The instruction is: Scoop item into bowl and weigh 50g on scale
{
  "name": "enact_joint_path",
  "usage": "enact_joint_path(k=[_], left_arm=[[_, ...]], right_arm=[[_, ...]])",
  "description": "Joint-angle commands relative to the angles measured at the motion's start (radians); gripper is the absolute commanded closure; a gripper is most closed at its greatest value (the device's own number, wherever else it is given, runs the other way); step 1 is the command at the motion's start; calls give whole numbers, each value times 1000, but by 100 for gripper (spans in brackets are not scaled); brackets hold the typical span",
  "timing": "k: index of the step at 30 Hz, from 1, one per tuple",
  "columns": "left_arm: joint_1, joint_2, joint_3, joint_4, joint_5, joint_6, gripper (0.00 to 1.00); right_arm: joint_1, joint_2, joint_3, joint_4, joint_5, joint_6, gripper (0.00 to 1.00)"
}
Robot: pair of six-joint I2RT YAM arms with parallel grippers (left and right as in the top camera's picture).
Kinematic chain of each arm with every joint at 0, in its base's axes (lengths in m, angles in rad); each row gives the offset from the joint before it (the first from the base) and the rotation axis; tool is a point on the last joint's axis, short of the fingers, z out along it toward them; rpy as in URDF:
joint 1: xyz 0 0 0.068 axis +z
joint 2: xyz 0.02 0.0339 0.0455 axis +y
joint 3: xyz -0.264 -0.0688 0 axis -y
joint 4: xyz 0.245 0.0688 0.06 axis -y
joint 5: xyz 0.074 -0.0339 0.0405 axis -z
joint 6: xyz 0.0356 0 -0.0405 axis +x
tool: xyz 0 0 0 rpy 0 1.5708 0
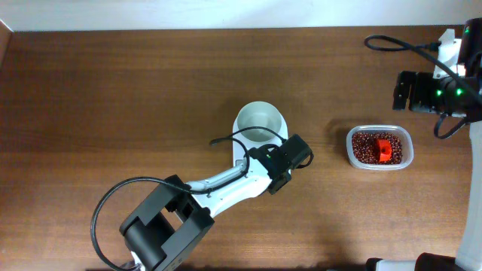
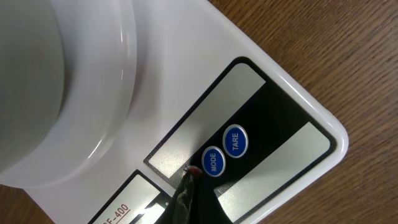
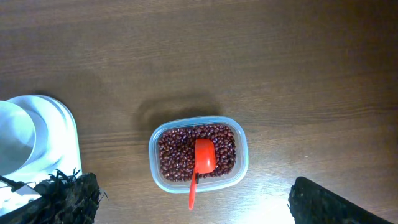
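Altogether one bowl (image 1: 260, 119), one scale (image 2: 277, 84), two buttons (image 2: 235, 141)

Overhead view: even, moderate light, sharp. Left wrist view: bowl (image 2: 56, 87) out of focus, soft sheen streaks. Right wrist view: dimmer, soft shadow on table (image 3: 298, 74) beside container (image 3: 199, 121).

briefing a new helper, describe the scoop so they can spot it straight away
On the wooden table, right of the white bowl, sits a clear plastic container of dark red-brown beans. The scoop lies in those beans, its thin handle poking over the rim. It is the only bright red thing there.
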Motion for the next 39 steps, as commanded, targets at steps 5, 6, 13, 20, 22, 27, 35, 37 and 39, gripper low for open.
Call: enact_joint_path(k=[5,6,13,20,22,27,35,37,39], left_arm=[[9,10,11,3,11,12,100],[9,10,11,5,11,12,100],[9,26,11,8,11,12,100],[9,40,11,12,19,19,100],[9,40,11,12,19,19,100],[6,-29,63,-37,8,19,100],[5,-351,147,-212,100,-47,100],[13,-352,145,-228,97,-57,100],[52,-343,138,-228,98,-109,100]], right_arm=[[-5,-5,9,0,-6,4,1],[-5,-5,9,0,-6,4,1],[-5,-5,9,-1,-6,4,1],[-5,-5,9,0,-6,4,1],[-5,-5,9,0,-6,4,1],[-5,-5,9,0,-6,4,1],[-5,-5,9,0,-6,4,1],[-5,-5,9,0,-6,4,1],[-5,-5,9,-1,-6,4,1]])
